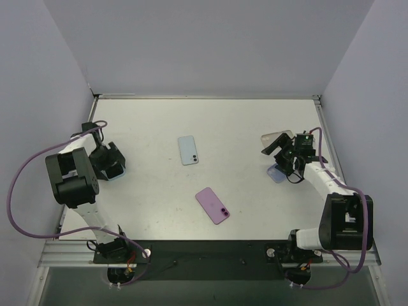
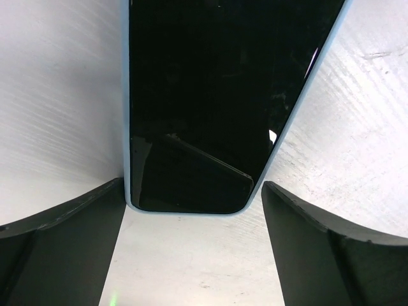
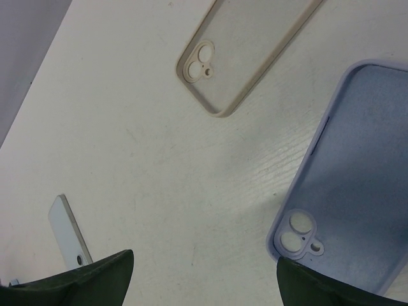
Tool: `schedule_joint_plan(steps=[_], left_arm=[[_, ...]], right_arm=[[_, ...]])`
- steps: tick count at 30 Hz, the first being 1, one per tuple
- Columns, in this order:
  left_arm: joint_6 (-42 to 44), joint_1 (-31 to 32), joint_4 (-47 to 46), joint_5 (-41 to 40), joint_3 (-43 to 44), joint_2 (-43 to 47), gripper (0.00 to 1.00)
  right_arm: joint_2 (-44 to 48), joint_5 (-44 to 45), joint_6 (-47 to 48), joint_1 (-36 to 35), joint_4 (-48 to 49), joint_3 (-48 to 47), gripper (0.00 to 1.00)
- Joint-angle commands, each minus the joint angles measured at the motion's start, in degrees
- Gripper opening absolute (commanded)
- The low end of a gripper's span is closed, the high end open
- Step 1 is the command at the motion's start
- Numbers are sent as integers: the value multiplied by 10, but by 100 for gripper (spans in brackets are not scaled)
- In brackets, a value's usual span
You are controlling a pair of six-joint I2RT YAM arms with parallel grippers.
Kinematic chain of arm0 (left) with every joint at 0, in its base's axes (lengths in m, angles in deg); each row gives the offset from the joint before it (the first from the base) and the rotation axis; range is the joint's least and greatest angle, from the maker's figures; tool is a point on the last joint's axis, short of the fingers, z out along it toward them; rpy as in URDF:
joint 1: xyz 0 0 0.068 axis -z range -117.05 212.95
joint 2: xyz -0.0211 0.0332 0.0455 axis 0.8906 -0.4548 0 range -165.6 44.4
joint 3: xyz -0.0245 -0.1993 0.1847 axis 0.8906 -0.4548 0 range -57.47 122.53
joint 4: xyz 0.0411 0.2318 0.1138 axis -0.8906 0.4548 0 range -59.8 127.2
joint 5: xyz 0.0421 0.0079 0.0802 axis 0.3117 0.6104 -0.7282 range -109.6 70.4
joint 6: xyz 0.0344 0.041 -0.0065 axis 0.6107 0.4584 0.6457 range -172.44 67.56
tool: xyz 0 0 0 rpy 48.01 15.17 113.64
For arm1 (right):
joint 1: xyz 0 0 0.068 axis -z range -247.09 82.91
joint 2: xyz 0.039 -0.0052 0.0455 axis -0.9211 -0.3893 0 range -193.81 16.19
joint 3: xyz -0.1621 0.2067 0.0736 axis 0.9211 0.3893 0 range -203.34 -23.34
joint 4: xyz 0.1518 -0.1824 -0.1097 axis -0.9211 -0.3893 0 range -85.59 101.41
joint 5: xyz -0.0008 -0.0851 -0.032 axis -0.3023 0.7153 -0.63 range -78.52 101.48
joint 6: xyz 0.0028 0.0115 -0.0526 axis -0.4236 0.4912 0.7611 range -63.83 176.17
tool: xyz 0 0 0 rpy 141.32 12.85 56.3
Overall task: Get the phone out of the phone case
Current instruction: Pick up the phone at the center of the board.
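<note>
Lying screen-up, the cased phone (image 2: pixel 210 95) is being flanked by the open, empty left gripper (image 2: pixel 193 223). The right gripper (image 3: pixel 205 268) is being held open, empty.

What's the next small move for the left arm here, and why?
Probably close the left gripper on the phone. The phone lies screen up in what looks like a pale blue case. The gripper's open fingers flank only the phone's near end and are not gripping it.
</note>
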Motion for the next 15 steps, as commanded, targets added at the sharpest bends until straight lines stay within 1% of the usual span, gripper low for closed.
schedule_joint_plan(steps=[1,5,6,10,12,13,15], left_arm=[[2,1,-28,44,18,-20,96],[-1,1,-22,30,28,-35,90],[-7,1,-24,32,28,-35,84],[-6,13,-31,50,28,-32,76],[-6,27,-31,51,21,-17,73],[-4,33,-31,52,19,-12,70],[3,62,-28,48,13,8,68]], right_arm=[[27,-7,5,0,6,7,87],[28,-11,5,0,8,10,87],[28,-11,4,0,9,11,87],[26,-19,2,0,9,10,86],[30,-20,3,0,6,11,86],[34,-21,4,0,3,10,86],[36,-25,5,-1,1,6,86]])
